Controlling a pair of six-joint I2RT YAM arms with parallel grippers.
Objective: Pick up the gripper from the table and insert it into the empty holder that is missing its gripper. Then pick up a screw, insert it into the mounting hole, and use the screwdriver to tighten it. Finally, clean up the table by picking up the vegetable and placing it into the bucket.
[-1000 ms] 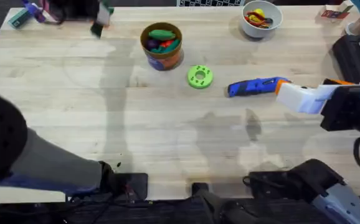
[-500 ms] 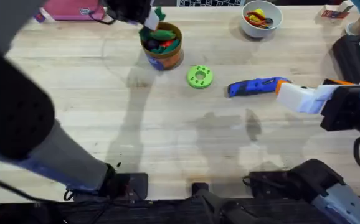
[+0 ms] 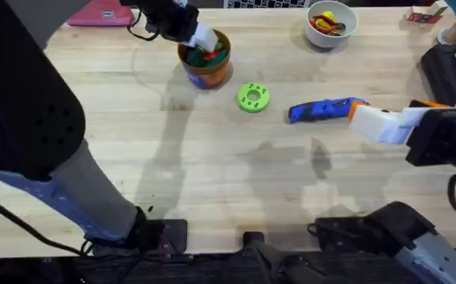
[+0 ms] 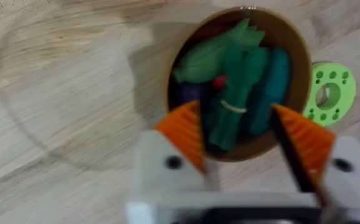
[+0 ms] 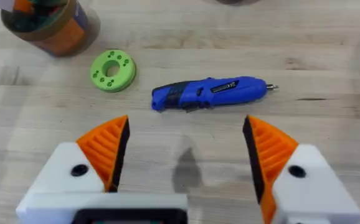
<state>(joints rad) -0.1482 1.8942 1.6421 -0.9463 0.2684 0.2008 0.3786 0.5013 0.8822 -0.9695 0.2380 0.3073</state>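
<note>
Overhead, the left gripper (image 3: 199,38) hung above the round orange-brown bucket (image 3: 205,71) at the far side of the pale wooden table (image 3: 212,166); the blue cylindrical electric screwdriver (image 3: 323,110) lay beside the round green disc with holes (image 3: 252,97), near the right gripper (image 3: 374,122); left wrist: the slim dark green toy vegetable (image 4: 233,93) lay inside the bucket (image 4: 295,46) among other toy pieces, seen between parted orange ribbed pads (image 4: 183,130), apparently released; right wrist: the jaws stood wide and empty, the screwdriver (image 5: 208,93) well ahead; judgement: the final clean-up step looked complete, and the next move called only for lifting the left arm clear.
</note>
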